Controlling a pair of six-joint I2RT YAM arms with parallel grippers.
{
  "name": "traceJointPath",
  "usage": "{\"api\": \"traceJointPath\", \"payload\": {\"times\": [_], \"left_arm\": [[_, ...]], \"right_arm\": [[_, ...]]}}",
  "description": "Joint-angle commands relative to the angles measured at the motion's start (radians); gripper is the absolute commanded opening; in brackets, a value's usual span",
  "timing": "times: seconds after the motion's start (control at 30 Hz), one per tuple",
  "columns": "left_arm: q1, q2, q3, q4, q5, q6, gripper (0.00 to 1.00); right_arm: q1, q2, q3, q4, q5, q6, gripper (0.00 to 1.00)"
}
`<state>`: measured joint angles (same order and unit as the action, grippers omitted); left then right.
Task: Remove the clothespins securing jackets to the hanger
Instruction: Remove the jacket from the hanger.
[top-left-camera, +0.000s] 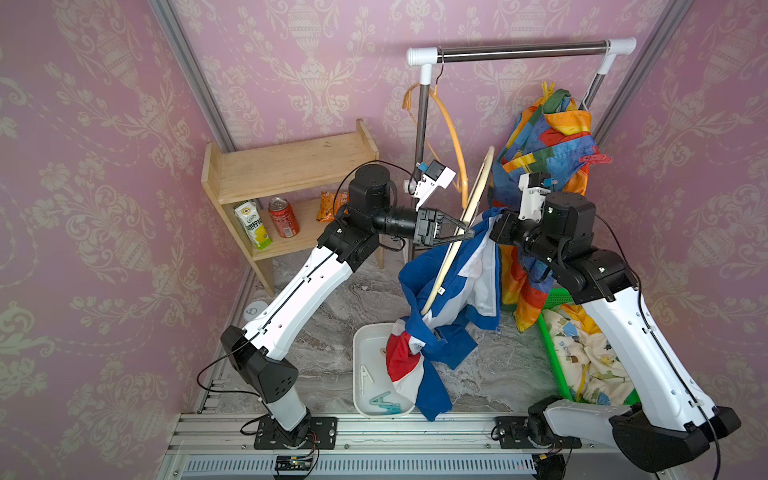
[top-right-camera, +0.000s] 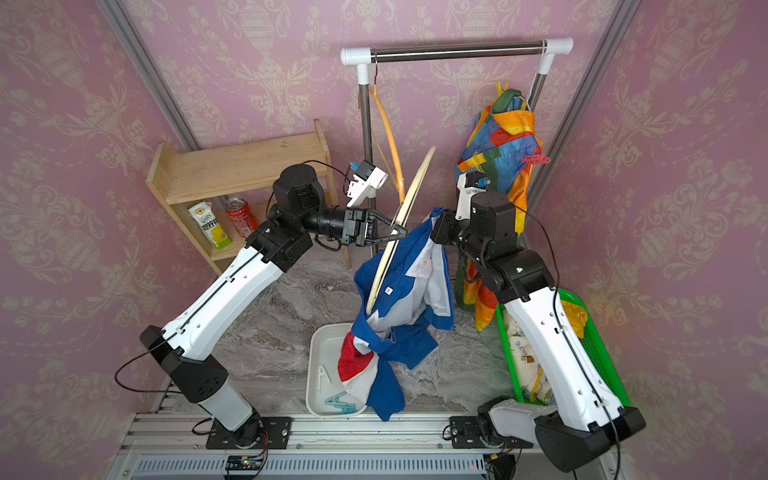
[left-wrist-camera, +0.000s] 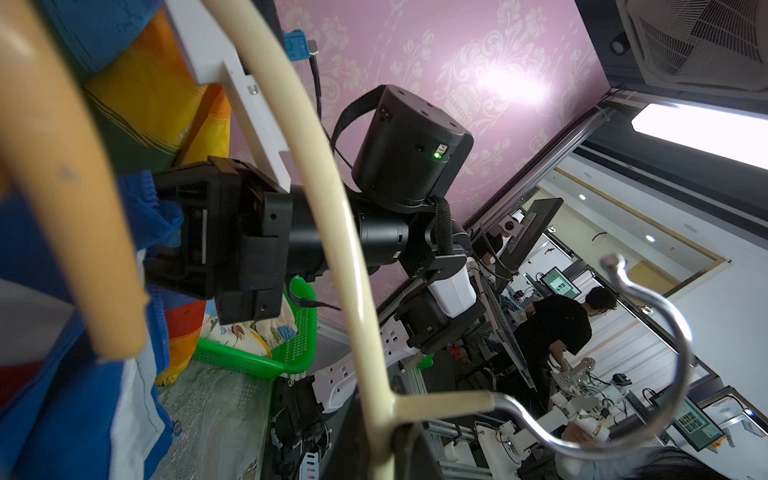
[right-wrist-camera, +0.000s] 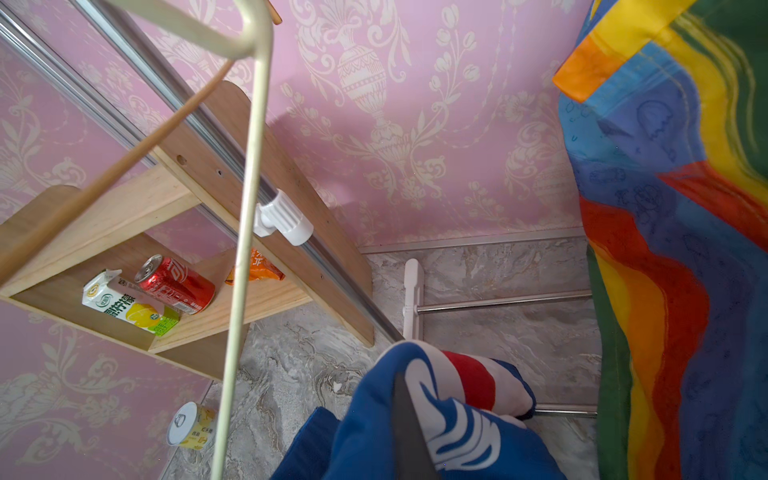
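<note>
My left gripper (top-left-camera: 468, 233) is shut on the neck of a cream hanger (top-left-camera: 465, 220), held tilted away from the rail. The blue, red and white jacket (top-left-camera: 449, 291) droops from the hanger's lower end. My right gripper (top-left-camera: 496, 217) is shut on its upper edge, its fingers buried in blue cloth (right-wrist-camera: 457, 415). The rainbow jacket (top-right-camera: 503, 137) hangs on the rack with a yellow clothespin (top-left-camera: 547, 89) at its top and a red clothespin (top-left-camera: 595, 159) on its side. A white clothespin (top-left-camera: 365, 376) and a teal clothespin (top-left-camera: 384, 403) lie in the white tray (top-left-camera: 359, 374).
The jacket's red hem sags into the tray. A green basket (top-left-camera: 552, 353) at the right holds the yellow dinosaur-print jacket (top-left-camera: 590, 361). An empty orange hanger (top-left-camera: 451, 124) hangs on the rack rail (top-left-camera: 523, 52). A wooden shelf (top-left-camera: 286, 166) holds a carton, a can and a snack bag.
</note>
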<state>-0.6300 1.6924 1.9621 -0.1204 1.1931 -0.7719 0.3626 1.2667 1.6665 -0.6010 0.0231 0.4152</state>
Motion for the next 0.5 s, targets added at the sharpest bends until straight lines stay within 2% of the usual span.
{"api": "traceJointPath", "payload": {"times": [0.0, 0.27, 0.37, 0.47], "left_arm": [[0.009, 0.007, 0.075, 0.082, 0.018, -0.009, 0.0], [0.011, 0.006, 0.076, 0.042, -0.002, 0.047, 0.0], [0.013, 0.003, 0.076, 0.017, -0.008, 0.068, 0.0], [0.014, 0.007, 0.075, 0.025, -0.012, 0.062, 0.0]], "right_arm": [[0.016, -0.027, 0.131, -0.027, 0.009, -0.028, 0.0], [0.021, -0.15, 0.198, -0.077, 0.081, -0.051, 0.0], [0.021, -0.181, 0.267, -0.098, 0.109, -0.075, 0.0], [0.021, -0.168, 0.4, -0.092, 0.092, -0.102, 0.0]]}}
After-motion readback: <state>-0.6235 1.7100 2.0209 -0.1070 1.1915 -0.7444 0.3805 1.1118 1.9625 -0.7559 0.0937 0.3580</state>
